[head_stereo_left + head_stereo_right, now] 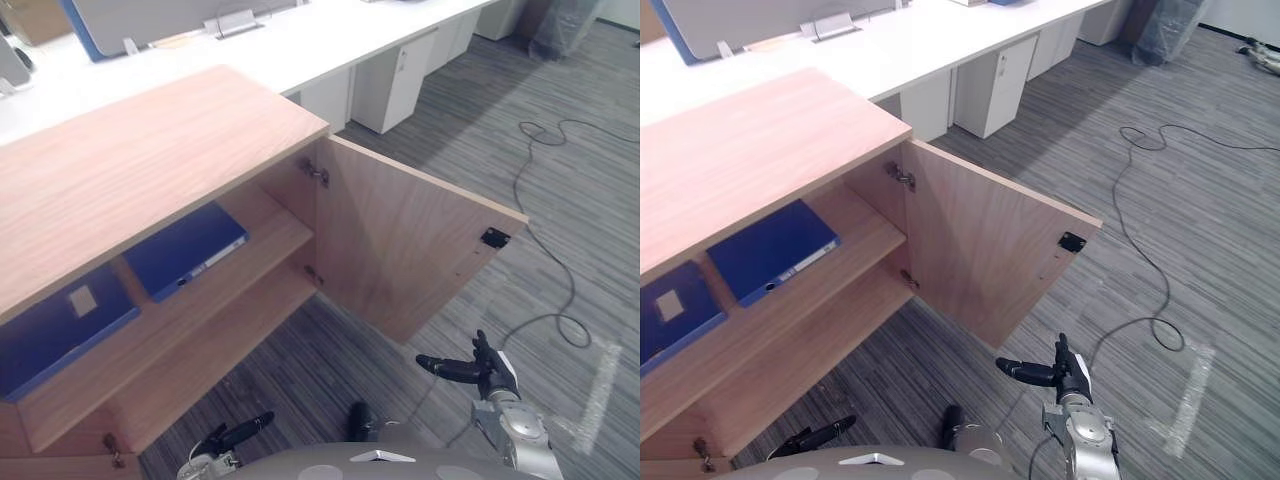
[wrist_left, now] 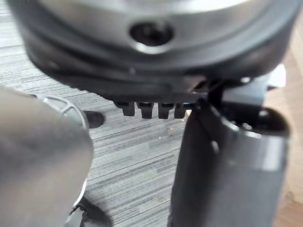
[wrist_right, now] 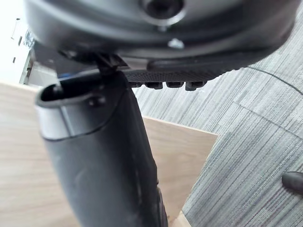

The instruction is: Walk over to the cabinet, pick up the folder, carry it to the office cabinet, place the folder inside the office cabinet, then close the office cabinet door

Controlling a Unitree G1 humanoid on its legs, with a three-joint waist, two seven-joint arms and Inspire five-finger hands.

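Since the left eye view shows the folder (image 1: 185, 250) lying on the upper shelf (image 1: 272, 226) of the office cabinet (image 1: 150, 140), near its hinge end, only closing the door (image 1: 400, 240) seems left. Right eye view: door wide open. Left wrist view: left hand (image 2: 227, 161) relaxed, empty. Right wrist view: right hand (image 3: 94, 156) likewise.

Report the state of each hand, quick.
Left hand: open, fingers straight, holding nothing.
Right hand: open, fingers straight, holding nothing.
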